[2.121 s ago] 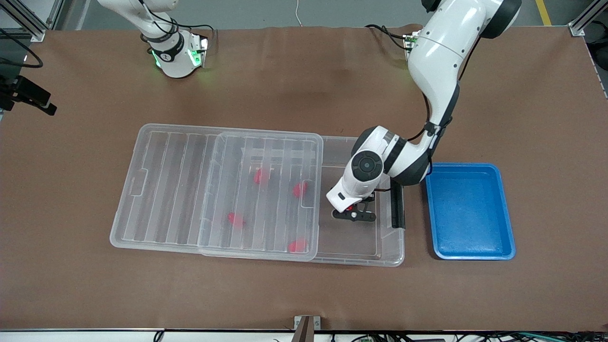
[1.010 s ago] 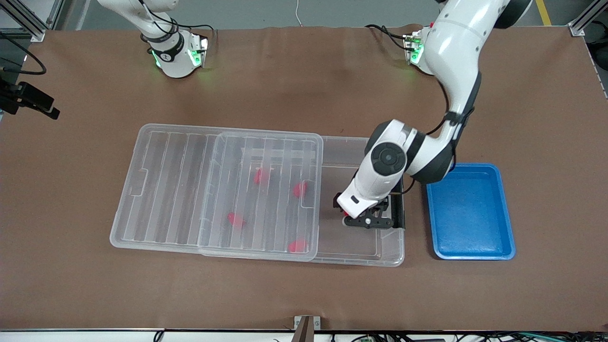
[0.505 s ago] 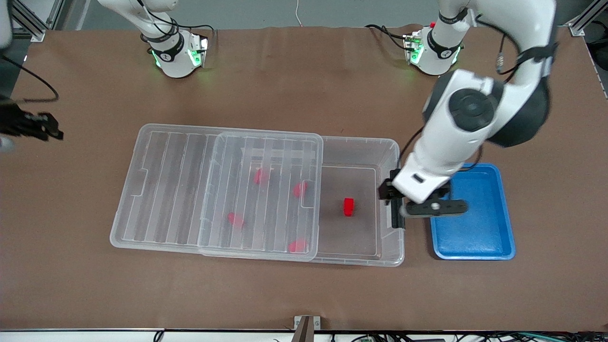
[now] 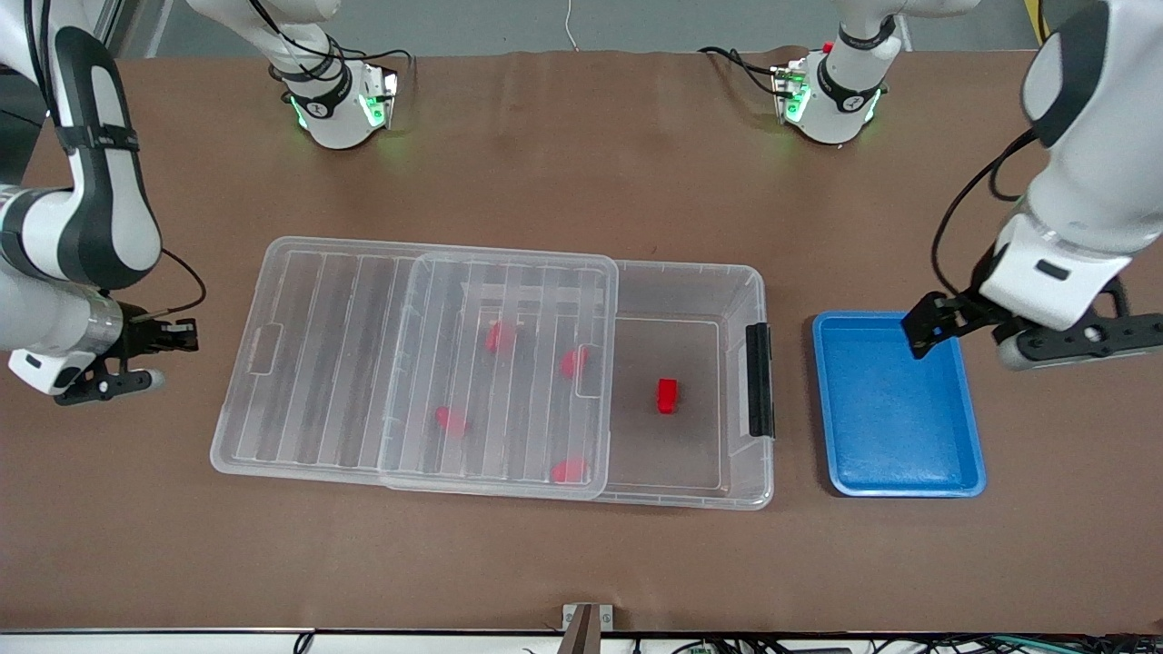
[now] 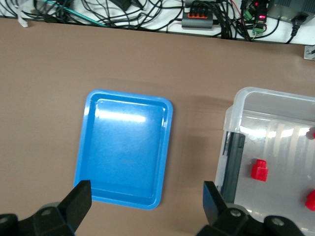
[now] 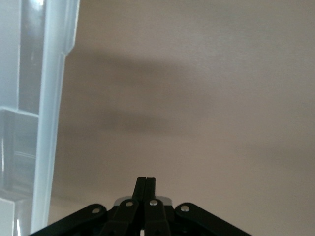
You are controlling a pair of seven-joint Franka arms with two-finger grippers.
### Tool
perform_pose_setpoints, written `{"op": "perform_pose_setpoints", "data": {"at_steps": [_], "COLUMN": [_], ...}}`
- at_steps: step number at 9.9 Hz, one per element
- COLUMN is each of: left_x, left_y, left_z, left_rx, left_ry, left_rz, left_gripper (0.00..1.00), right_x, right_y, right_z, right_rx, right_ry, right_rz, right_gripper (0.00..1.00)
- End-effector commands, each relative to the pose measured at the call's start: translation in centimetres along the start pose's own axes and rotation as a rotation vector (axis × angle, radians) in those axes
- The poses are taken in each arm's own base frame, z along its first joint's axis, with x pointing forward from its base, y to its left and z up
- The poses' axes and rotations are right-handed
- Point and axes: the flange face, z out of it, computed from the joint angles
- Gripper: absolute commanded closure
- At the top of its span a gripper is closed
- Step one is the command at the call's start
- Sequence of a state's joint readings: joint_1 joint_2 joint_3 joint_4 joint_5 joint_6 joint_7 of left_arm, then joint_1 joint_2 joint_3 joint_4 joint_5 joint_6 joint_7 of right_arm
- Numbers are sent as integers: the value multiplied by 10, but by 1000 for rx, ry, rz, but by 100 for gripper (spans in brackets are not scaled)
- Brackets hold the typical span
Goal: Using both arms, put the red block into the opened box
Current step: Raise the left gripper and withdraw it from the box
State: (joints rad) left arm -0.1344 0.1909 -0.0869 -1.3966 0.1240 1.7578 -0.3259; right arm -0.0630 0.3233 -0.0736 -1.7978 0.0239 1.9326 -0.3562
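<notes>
My right end effector point(image 4: 168, 341) has its fingers pressed together on nothing, low over the bare worktop point(image 4: 581, 563) just beside the lid point(image 4: 413, 363) end toward the right arm. I think the next step is pushing the lid across, so I should come square to its edge and push slowly. My left end effector point(image 5: 145, 204) is spread wide and empty over the blue tray point(image 4: 895, 409). The red block point(image 4: 667, 395) already lies in the box point(image 4: 740, 495), in its uncovered part.

We see a brown table point(image 4: 563, 163) filling the view, a grey floor point(image 4: 545, 23) past its top edge, and metal frame posts point(image 4: 1113, 45) at the corners.
</notes>
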Motion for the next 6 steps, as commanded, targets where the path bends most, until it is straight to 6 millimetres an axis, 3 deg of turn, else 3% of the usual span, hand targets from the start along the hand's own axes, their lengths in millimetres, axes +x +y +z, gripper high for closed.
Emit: {"op": "perform_pose_setpoints", "data": {"at_steps": [1,3,5,6], "left_x": [-15,-25,-48,-63], "left_y": [-26,-63,-67,-67], "left_z": [-7,-26,-32,-31], "left_rx": [12,-17,-29,-35], "left_ry": [-63,-96,-180,-200], "left_rz": [37,86,123,125], "left_gripper": [0,0,0,0], "right_x": [10,18,26,33], "right_y": [-18,-43,-67,-91], "right_z": [8,9,15,13], "right_rx": [56,110,135,133], "right_ry": [7,19,13,11], "right_rz": [-17,-16,-19,-7], "right_gripper": [100,100,100,100]}}
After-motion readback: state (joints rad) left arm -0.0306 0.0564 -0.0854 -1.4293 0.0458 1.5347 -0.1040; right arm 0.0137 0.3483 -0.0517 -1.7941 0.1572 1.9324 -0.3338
